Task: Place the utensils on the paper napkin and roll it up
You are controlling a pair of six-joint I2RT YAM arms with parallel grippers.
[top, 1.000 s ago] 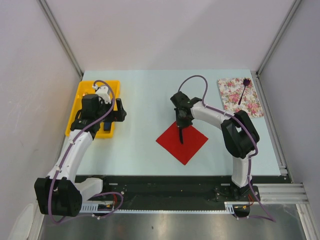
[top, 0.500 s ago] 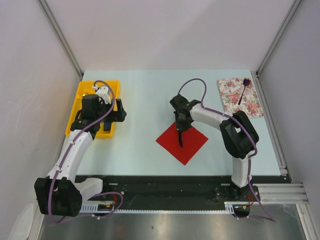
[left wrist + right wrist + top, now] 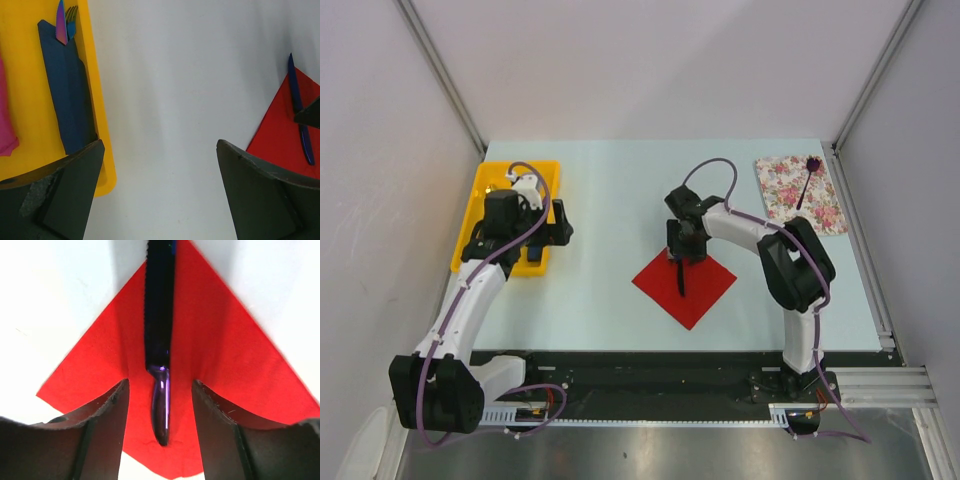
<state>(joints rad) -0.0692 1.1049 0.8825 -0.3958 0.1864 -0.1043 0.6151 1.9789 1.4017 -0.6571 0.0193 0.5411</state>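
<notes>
Nearest the bases, the red napkin (image 3: 695, 290) lies flat on the table as a diamond, one corner pointing far. On it rests a dark blue/purple utensil (image 3: 681, 278), prob. a knife. It's slim, glossy, w/ a wider dark part and a narrow shiny purple end. Its long axis runs near-far from the napkin's far corner toward the middle. R gripper (image 3: 159, 390) sits right over that far corner. In the wrist view the utensil (image 3: 160, 315) runs straight up the gap btwn the fingers, crosswise to their closing line. Fingers are spread to either side of it w/ red napkin (image 3: 225, 370) showing in btwn, so they look parted and gripping nothing. Height above the paper: can't tell. L gripper (image 3: 160, 150) hangs over the right edge of the yellow tray (image 3: 27, 100), fingers wide apart and empty. Below it are a dark blue pouch (image 3: 67, 90) w/ utensil tips (image 3: 65, 22) poking out and something pink (image 3: 6, 115) at the frame edge. Farthest, at the far-right corner, a floral sheet (image 3: 785, 195) carries a purple utensil (image 3: 807, 185). It's slanted, head at the far end, well apart from the napkin. My read: that one is next. It lies far-right of the R gripper, and the R arm is clearly the nearer one.
</notes>
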